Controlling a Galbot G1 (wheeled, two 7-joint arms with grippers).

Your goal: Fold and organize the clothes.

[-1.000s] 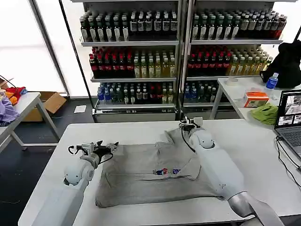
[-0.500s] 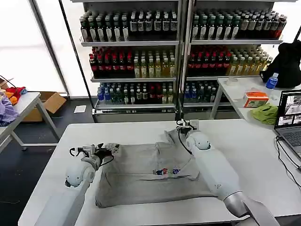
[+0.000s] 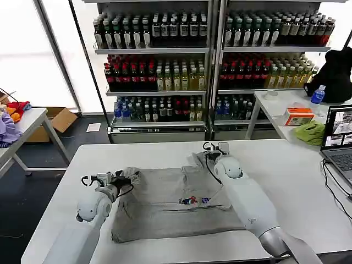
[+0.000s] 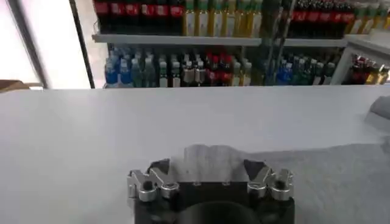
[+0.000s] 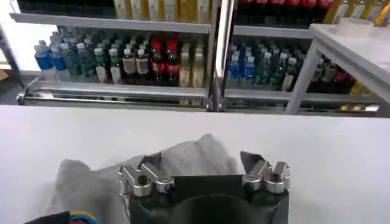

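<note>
Head view: grey shirt [image 3: 173, 206] lies spread on the white table [image 3: 297, 181], mid to left-of-centre, chest print up, near hem toward the robot, collar end at the far side. Left sleeve [image 3: 129, 175] is bunched and lifted at the shirt's left far corner; left gripper [image 3: 132, 177] sits right at that bunch, fingers closing on the cloth as far as I can tell. In the left wrist view a tuft of grey fabric [image 4: 207, 164] stands up between the two fingertips, so that pincer is only a narrow gap wide w/ cloth in it. Right gripper [image 3: 212, 151] is at the far right shoulder/collar area, touching the fabric; right wrist view shows a raised fold of shirt [image 5: 195, 158] between its fingers [image 5: 256, 164], again looks to be closing on cloth, tho the contact itself is partly hidden by the gripper body. Step in hand, judged: both arms are closing on the far edge, i.e. start of a fold, prob. far edge/sleeves to be brought over the body. Next move calls for lifting both corners together, keeping tension even so the cloth doesn't sag, then carrying them toward the near hem and laying flat. Risk: left grip is closing on a sleeve bunch only, could drag crooked. Beyond: shelves of bottles [image 3: 165, 71] behind the table, laptop [image 3: 338, 137] at far right, side table w/ green cloth [image 3: 309, 133].
</note>
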